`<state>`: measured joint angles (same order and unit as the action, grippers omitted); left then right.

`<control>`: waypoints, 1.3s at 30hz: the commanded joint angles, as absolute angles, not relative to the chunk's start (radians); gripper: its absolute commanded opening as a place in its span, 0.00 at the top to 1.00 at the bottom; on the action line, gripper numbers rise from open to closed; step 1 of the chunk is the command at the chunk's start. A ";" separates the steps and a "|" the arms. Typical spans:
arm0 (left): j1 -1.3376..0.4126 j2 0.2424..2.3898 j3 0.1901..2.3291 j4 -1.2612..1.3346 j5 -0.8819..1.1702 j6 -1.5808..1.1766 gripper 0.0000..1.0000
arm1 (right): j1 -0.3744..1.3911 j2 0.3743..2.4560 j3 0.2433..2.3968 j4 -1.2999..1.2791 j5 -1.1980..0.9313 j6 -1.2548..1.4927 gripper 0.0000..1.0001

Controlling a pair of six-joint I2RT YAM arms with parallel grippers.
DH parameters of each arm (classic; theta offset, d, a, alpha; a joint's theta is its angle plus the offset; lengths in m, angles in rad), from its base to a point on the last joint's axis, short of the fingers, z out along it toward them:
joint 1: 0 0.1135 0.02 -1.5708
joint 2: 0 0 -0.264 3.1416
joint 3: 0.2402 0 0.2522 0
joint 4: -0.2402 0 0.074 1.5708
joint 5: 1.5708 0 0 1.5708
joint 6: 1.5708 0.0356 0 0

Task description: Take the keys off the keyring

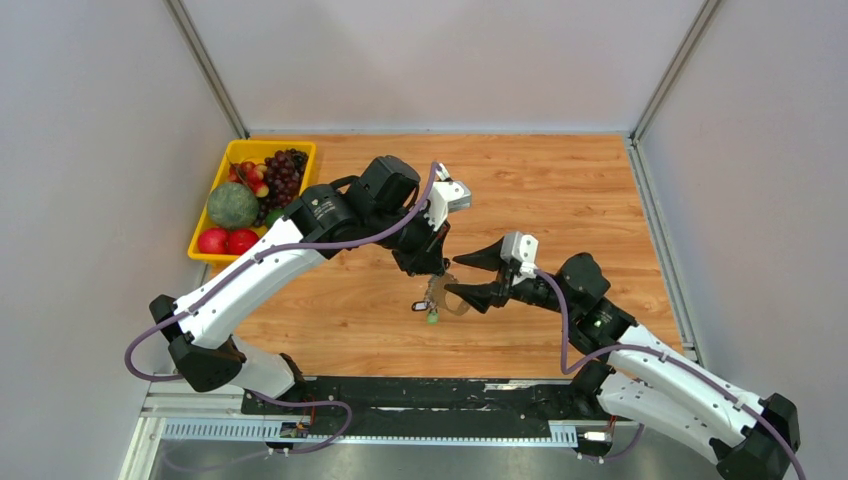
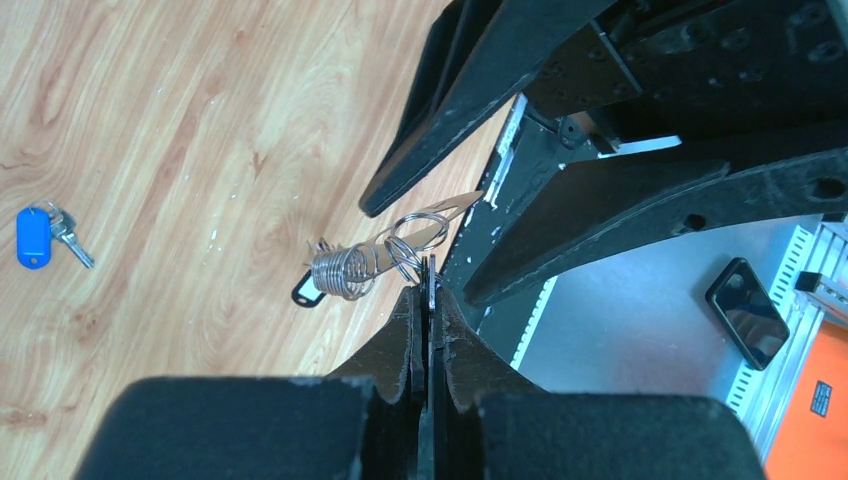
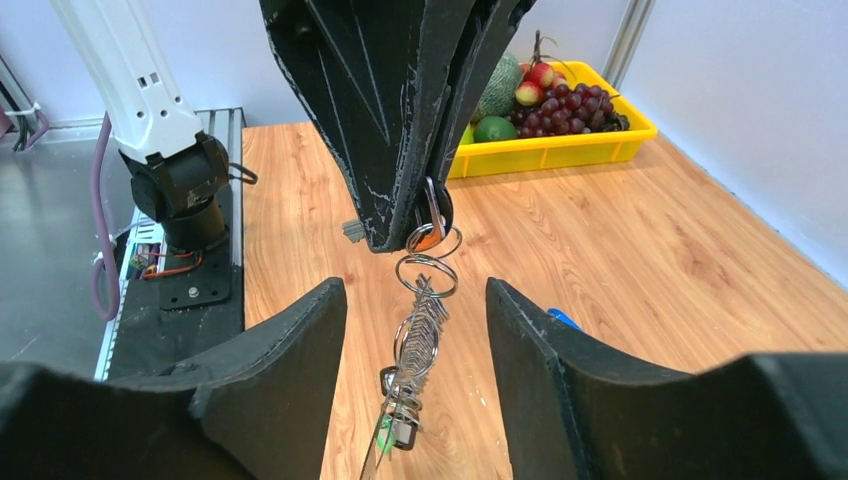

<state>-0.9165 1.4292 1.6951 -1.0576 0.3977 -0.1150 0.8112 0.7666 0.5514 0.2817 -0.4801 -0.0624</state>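
My left gripper (image 2: 430, 288) is shut on the thin edge of the keyring (image 2: 437, 213) and holds it above the table. Below it hangs a bunch of small silver rings (image 3: 425, 325) with keys (image 3: 400, 432) at the bottom, one with a green head and one with a black head (image 2: 307, 291). In the top view the bunch (image 1: 432, 305) dangles under the left gripper (image 1: 432, 268). My right gripper (image 3: 415, 292) is open, with a finger on each side of the hanging rings and touching none of them. A blue-headed key (image 2: 35, 238) lies loose on the wood.
A yellow basket (image 1: 208, 252) of fruit stands at the table's far left. A black phone (image 2: 745, 298) lies on the grey surface beyond the near edge. The arms' bases sit on the black rail (image 1: 420, 395) at the near edge.
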 commanded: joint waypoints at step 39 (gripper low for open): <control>-0.917 1.424 1.678 -0.984 0.420 -0.194 1.00 | 0.862 0.839 0.620 0.311 -0.426 -0.078 0.59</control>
<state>-0.9161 1.4391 1.6840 -1.0500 0.3676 -0.1608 0.8562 0.8169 0.5808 0.2512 -0.4374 -0.0631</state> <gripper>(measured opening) 0.034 0.435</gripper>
